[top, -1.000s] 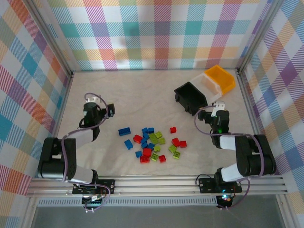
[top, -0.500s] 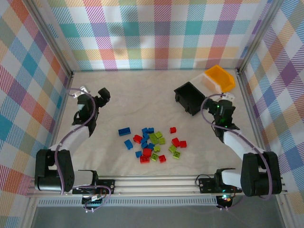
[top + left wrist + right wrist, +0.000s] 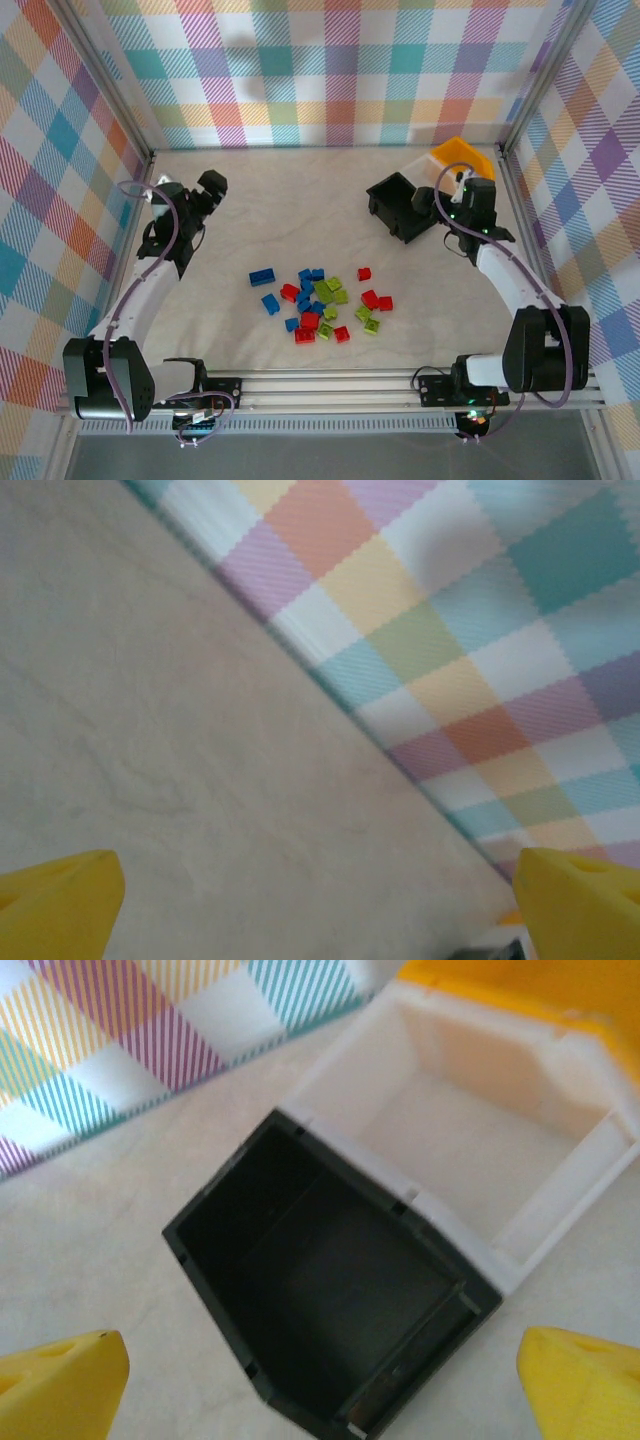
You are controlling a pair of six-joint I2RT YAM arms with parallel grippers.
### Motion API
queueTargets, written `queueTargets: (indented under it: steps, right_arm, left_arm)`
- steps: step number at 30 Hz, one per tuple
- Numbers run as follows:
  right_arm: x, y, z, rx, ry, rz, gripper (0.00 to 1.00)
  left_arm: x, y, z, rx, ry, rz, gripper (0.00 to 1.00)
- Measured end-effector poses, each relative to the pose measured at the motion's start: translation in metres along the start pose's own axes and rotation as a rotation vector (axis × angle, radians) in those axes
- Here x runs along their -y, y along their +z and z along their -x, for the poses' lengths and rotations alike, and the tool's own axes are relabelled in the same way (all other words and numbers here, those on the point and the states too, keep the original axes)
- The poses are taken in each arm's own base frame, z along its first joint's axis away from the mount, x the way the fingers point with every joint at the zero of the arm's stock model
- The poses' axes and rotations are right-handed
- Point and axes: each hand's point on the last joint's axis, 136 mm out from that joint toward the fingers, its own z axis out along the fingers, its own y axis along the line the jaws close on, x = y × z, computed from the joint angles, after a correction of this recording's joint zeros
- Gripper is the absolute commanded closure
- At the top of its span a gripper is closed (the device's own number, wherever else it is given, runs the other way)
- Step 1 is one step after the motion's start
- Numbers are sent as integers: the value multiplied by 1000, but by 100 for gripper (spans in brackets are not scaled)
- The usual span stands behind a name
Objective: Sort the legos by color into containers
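Left gripper (image 3: 213, 184): fingers spread, empty, far left.
Right gripper (image 3: 446, 200): fingers spread, empty, above black bin (image 3: 250, 1230).
Legos (image 3: 320, 300): loose, near centre.

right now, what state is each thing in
black bin, upright, empty
white bin, upright, empty
orange bin, upright, inside partly hidden
legos, loose on the table, unsorted
left gripper, open, empty
right gripper, open, empty

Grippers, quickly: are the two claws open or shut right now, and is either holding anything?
Left gripper: open, holding nothing.
Right gripper: open, holding nothing, facing the black bin.
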Motion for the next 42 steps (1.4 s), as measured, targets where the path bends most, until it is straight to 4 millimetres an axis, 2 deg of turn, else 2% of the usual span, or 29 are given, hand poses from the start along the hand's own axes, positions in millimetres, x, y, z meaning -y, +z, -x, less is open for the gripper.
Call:
queueTargets:
  steps: [2, 7, 10, 14, 18, 22, 27, 32, 38, 42]
  right_arm:
    - [-4, 2, -8, -53, 3, -11, 0]
    - [-16, -1, -21, -88, -3, -43, 0]
    - [-30, -3, -25, -104, -30, 14, 0]
    - [-32, 2, -30, -138, -53, 25, 0]
    - [-34, 25, -27, -192, -53, 8, 0]
    - [-34, 51, -39, -265, -51, -4, 0]
    - [-43, 79, -55, -334, -68, -2, 0]
    - [-60, 94, -64, -369, -90, 13, 0]
    - [-94, 102, -80, -401, -109, 42, 2]
    - [-127, 105, -97, -421, -115, 81, 2]
  left_arm:
    - [-3, 5, -14, -73, 18, 38, 0]
    - [13, 10, -42, -193, 93, 46, 0]
    - [12, 10, -60, -247, 112, 57, 2]
    - [7, 11, -81, -311, 136, 83, 5]
    - [7, 9, -105, -384, 153, 95, 6]
    - [12, 4, -123, -446, 152, 78, 7]
    - [15, -1, -136, -495, 149, 65, 7]
    - [13, -12, -149, -528, 157, 56, 6]
    - [18, -25, -146, -521, 153, 38, 6]
    - [17, -30, -144, -519, 152, 44, 6]
